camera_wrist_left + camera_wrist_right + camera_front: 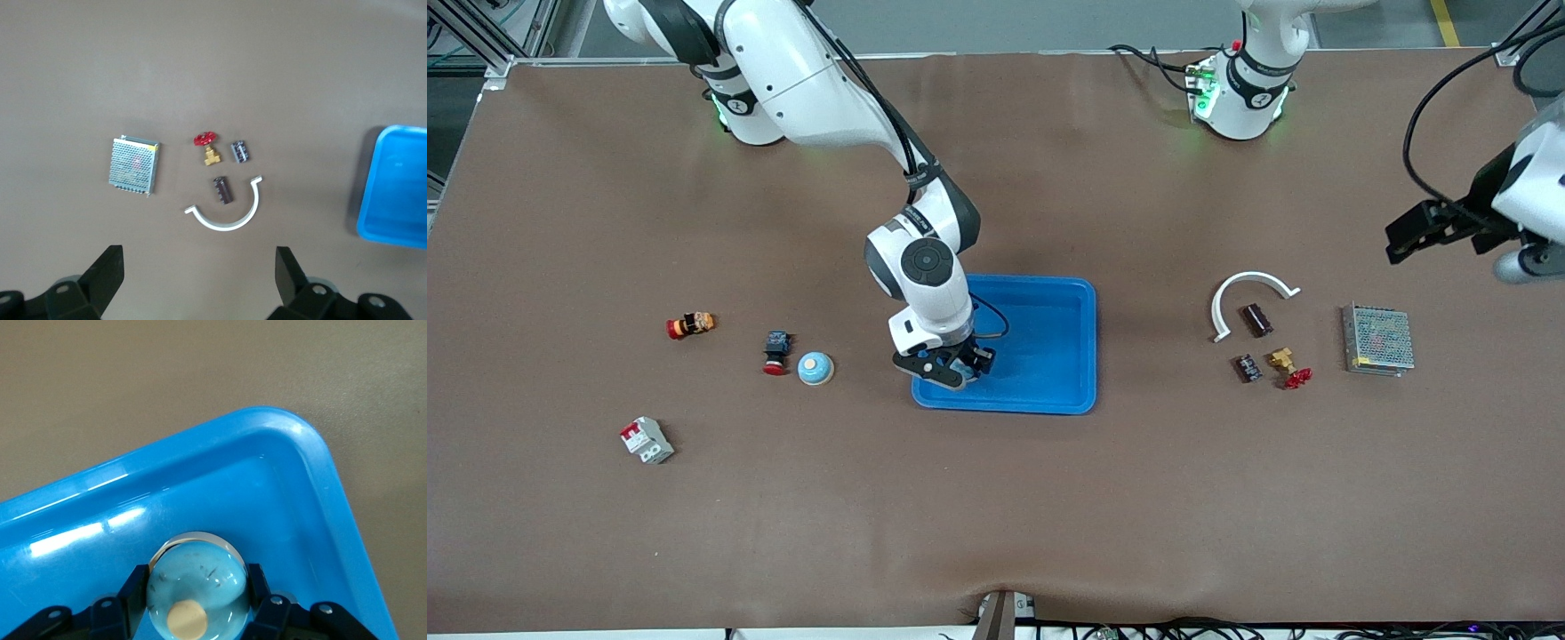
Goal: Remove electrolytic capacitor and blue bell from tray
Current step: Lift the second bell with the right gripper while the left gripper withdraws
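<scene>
A light blue bell [200, 577] with a tan button sits in the blue tray [1049, 338], in the corner nearest the front camera at the right arm's end. My right gripper [951, 364] is shut on it, one finger on each side. A second bell [815, 367] rests on the table beside the tray, toward the right arm's end. Two dark capacitors [1258, 319] [1247, 368] lie toward the left arm's end, also seen as capacitors [223, 189] [239, 151] in the left wrist view. My left gripper [1405, 240] hangs open and empty high over that end.
Beside the capacitors lie a white curved bracket [1249, 298], a red-handled brass valve [1288, 366] and a metal mesh box [1378, 340]. Toward the right arm's end lie a red push button [775, 353], an orange and red part [690, 325] and a circuit breaker [647, 440].
</scene>
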Controlling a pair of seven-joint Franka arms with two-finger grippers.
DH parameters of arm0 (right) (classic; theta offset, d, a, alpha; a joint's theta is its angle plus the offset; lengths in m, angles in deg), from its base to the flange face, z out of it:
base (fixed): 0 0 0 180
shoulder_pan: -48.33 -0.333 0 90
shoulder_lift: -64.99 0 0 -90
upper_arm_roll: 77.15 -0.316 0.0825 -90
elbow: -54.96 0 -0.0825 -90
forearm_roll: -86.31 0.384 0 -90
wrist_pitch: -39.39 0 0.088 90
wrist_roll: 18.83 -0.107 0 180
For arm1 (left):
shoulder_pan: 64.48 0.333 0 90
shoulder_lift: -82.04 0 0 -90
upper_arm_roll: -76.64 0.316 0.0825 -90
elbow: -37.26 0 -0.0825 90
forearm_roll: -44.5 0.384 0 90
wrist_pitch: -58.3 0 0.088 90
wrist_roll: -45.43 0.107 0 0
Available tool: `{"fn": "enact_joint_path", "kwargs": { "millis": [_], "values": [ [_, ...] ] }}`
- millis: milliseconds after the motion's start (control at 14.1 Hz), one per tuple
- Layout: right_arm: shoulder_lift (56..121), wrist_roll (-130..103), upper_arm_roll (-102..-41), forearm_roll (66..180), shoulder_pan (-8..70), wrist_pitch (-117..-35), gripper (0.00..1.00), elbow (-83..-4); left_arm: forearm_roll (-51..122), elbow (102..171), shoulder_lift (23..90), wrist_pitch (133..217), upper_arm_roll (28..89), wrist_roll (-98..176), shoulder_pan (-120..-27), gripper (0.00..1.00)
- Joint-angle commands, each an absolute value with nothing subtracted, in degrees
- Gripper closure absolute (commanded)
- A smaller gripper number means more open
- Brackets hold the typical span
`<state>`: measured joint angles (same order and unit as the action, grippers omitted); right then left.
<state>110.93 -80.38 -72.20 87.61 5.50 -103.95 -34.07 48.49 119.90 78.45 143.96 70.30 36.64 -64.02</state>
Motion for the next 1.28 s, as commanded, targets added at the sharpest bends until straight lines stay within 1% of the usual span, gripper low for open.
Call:
{"fn": "enact_joint_path", "kwargs": {
  "millis": [0,284,568,781,923,1066,1208],
  "values": [
    [111.5,-81.6,-72.0,86.9,4.8,-103.7,0.55,-32.8,47.2,124.7,83.1,144.1,74.4,39.4,-67.0,0.0],
    [110.1,-81.2,-72.1,87.7,5.0,-100.5,0.55,-31.7,47.1,124.4,84.1,142.3,74.5,39.1,-67.5,0.0],
    [108.2,-80.8,-72.2,87.7,5.6,-91.6,0.55,-27.5,45.3,124.5,83.5,142.4,74.5,39.2,-67.2,0.0],
    [105.2,-75.4,-72.1,87.7,7.7,-83.5,0.55,-25.3,45.3,124.3,83.8,142.3,74.4,39.0,-67.1,0.0],
    [102.8,-69.3,-72.1,87.6,10.3,-79.6,0.55,-25.2,45.3,124.4,83.8,142.3,74.4,39.3,-66.9,0.0],
    [101.0,-62.4,-72.1,87.7,12.9,-76.2,0.55,-25.2,45.3,124.5,83.5,142.3,74.4,38.8,-67.0,0.0],
    [100.4,-58.0,-72.1,87.6,14.8,-75.3,0.55,-25.3,45.3,124.5,83.5,142.3,74.4,38.7,-67.0,0.0]
  ]
}}
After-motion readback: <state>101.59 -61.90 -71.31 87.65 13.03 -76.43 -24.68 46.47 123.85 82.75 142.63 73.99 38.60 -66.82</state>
